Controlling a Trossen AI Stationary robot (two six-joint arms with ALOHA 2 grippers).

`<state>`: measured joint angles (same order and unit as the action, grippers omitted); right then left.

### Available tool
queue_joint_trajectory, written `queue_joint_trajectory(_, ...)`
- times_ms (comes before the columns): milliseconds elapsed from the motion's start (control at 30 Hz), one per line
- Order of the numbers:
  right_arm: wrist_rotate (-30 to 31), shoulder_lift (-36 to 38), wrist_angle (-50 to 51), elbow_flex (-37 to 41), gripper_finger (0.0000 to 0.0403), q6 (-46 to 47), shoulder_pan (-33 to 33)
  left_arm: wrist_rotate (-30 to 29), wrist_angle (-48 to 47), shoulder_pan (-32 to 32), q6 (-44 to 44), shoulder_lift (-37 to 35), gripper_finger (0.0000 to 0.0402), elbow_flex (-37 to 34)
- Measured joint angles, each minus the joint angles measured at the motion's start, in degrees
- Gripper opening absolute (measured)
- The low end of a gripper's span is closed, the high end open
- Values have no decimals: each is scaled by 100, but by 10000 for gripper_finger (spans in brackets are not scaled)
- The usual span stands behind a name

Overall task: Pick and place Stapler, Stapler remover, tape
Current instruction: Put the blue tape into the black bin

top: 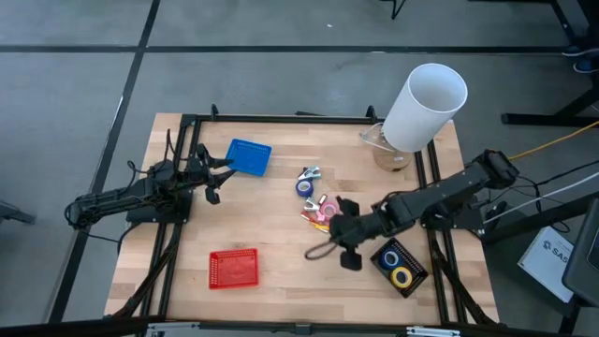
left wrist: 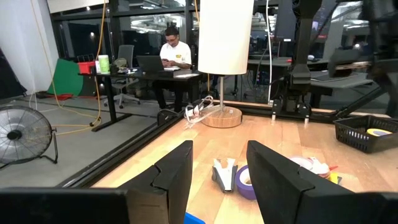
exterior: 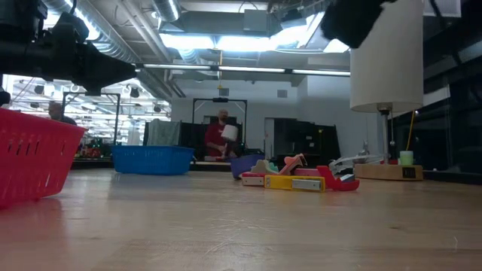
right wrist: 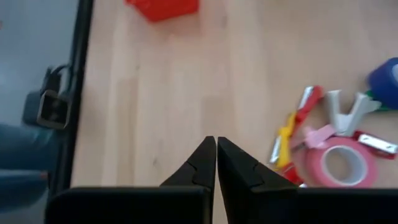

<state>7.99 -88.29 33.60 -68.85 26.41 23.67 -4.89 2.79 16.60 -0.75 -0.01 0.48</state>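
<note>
Seen from above, the right end effector [top: 348, 245] hangs over the wooden tabletop [top: 281, 234] at about 3 o'clock from the middle of the board, its fingers [right wrist: 208, 163] pressed together almost tip to tip with nothing between them. Just beside it, toward 11 o'clock, lies a small heap of coloured items: a pink tape roll [right wrist: 341, 163] lying flat, a silvery-grey stapler remover [right wrist: 346, 109] touching its rim, and red and yellow pieces alongside; which of these is the stapler cannot be told. A blue tape roll [top: 305, 187] sits at 12 o'clock of that heap with a second silvery claw [top: 310, 173] just beside it. At 4 o'clock of the right end effector stands a black tray [top: 401, 267] holding a yellow tape roll [top: 402, 276] and a blue ring. The left end effector [top: 211, 180] waits near the 9 o'clock edge, its fingers [left wrist: 171, 174] partly open and empty, just beside a blue basket [top: 249, 156] at 10 o'clock. A red basket [top: 233, 269] rests at 7 o'clock, well apart from both arms. A white cylinder [top: 423, 106] stands upright on a round wooden base at 2 o'clock. Beyond the tabletop a person [left wrist: 171, 56] sits at a desk in the room.
</note>
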Motion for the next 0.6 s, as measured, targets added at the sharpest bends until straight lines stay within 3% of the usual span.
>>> queue_joint_trajectory(600, 2, -168, -640, 1, 21, -1337, -1652, 0, -1, -1, 0, 0, 148, 1)
